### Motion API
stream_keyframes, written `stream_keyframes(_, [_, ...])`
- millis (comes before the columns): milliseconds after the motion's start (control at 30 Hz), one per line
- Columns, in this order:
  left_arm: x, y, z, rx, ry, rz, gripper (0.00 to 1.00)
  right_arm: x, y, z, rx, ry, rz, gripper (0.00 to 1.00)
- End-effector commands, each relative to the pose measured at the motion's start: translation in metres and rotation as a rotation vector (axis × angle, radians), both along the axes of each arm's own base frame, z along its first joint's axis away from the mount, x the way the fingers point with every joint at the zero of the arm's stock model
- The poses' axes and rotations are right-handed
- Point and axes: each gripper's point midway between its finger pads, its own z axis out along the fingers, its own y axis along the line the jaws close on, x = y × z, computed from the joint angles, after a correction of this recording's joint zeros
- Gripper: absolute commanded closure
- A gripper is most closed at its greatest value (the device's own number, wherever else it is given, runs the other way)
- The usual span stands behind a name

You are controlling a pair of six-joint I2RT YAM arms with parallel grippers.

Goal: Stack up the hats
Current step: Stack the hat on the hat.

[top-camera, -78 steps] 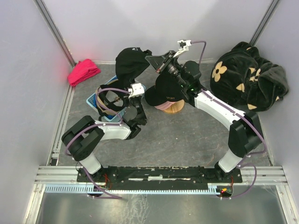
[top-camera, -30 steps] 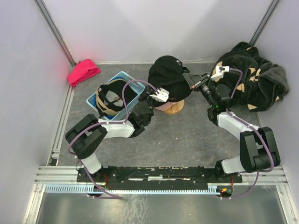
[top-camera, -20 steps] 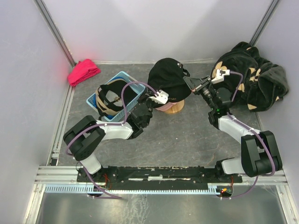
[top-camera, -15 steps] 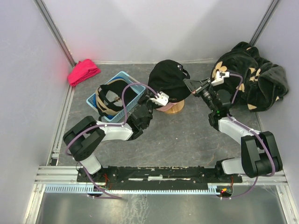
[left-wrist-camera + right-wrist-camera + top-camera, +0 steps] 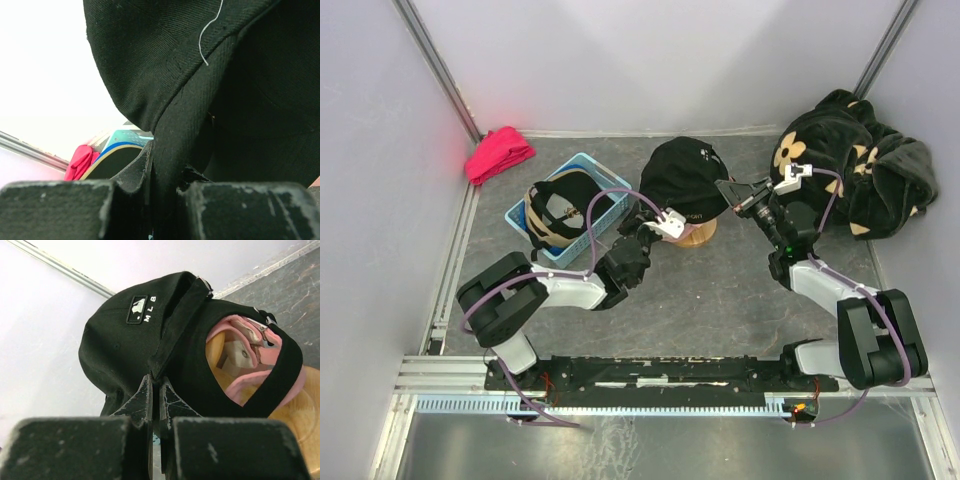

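Top external view: the black cap (image 5: 685, 180) sits over the pink cap (image 5: 242, 387) on the wooden stand (image 5: 300, 415). My left gripper (image 5: 165, 170) pinches its edge, my right gripper (image 5: 155, 390) its back rim. Next, I reckon: seat it squarely, then let go.

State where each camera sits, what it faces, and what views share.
Top external: above, behind the arms, looking down at the table; both arms show.
Left wrist: on left end effector, facing the pinched black hat; its fingers show.
Right wrist: on right end effector, facing the hat's back opening; its fingers show.
Shared: the black hat, in all.
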Motion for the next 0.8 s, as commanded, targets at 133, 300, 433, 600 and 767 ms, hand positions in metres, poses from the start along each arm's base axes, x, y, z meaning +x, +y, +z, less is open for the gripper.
stream_keyframes(133, [-0.006, 0.021, 0.018, -0.106, -0.066, 0.139, 0.97, 0.012, -0.051, -0.01, -0.015, 0.0, -0.208, 0.97])
stream_keyframes(300, [-0.014, 0.023, 0.023, -0.108, -0.107, 0.168, 0.97, 0.008, -0.056, -0.014, -0.015, 0.012, -0.224, 0.89])
stream_keyframes(433, [-0.017, 0.023, 0.028, -0.08, -0.155, 0.187, 0.97, 0.007, -0.057, -0.002, -0.02, -0.003, -0.227, 0.69])
stream_keyframes(600, [-0.021, 0.017, 0.041, -0.074, -0.212, 0.189, 0.97, 0.007, -0.062, 0.007, -0.071, 0.007, -0.253, 0.56])
stream_keyframes(767, [-0.022, 0.01, 0.047, -0.075, -0.232, 0.158, 0.97, 0.007, -0.068, 0.014, -0.166, 0.027, -0.277, 0.54])
